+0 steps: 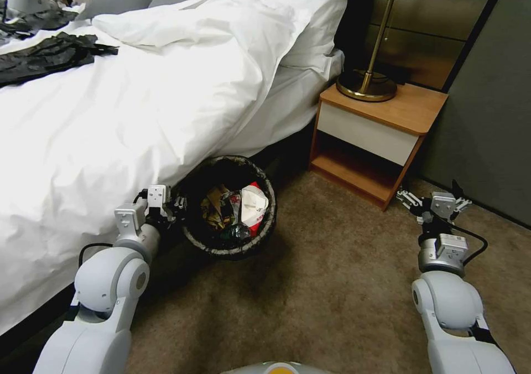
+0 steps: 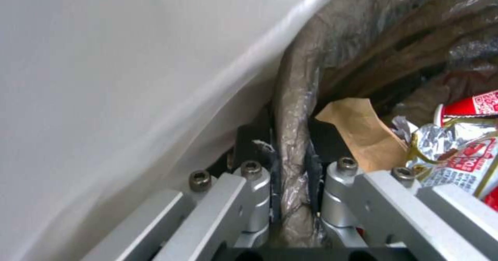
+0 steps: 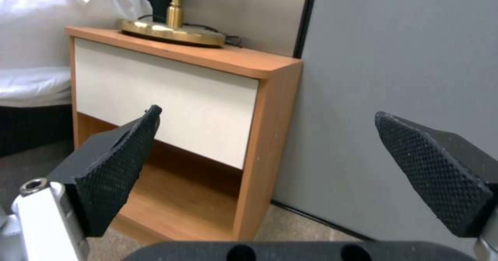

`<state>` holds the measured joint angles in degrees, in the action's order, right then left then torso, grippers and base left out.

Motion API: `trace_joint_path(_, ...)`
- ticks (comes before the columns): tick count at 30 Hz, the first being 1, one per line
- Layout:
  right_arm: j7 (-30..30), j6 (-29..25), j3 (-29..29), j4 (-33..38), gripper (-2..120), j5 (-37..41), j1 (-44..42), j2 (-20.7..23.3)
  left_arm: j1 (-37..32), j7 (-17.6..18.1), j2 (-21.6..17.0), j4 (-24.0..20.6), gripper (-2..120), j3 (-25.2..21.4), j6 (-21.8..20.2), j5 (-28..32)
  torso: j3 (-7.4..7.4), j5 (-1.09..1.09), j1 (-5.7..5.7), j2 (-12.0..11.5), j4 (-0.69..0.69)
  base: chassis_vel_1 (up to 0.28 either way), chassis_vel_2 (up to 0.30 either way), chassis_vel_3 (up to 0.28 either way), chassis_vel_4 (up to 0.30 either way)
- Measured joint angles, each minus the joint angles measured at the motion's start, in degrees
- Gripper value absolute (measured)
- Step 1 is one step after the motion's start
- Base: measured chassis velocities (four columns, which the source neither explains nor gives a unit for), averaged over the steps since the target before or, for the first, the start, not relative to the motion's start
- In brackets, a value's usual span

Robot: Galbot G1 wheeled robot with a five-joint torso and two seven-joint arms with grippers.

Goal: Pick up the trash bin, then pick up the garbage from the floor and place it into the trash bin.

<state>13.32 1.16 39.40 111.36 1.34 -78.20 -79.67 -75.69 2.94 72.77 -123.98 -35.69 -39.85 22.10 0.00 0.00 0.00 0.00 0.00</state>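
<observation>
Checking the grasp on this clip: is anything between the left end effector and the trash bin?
Nothing visible. The left end effector is shut on the trash bin at its bag-covered rim. The white bed sheet hangs close beside the grip, not between.

A: What does the left gripper (image 2: pixel 293 167) have hold of?

B: The rim of the trash bin (image 2: pixel 290 109); its two fingers (image 2: pixel 254 191) are clamped on the bag-covered edge, one on each side of it.

A: And beside that rim?

B: Outside it, a white bed sheet (image 2: pixel 130 78) hangs close against the bin. Inside it, the garbage: a tan paper bag (image 2: pixel 363 132) just next to the rim, then crumpled silver foil (image 2: pixel 433 140) and red-and-white packets (image 2: pixel 469 105) farther in.
</observation>
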Motion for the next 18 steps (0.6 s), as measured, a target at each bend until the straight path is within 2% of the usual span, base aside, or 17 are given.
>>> trace_joint_path(18, 0.78, 0.23, 0.00, -0.04, 100, 0.15, 0.24, 0.08, 0.01, 0.06, 0.16, 0.25, 5, 0.23, -0.07, -0.44, 0.00, 0.00, 0.00, 0.00, 0.00, 0.075, -0.072, -0.077, 0.078)
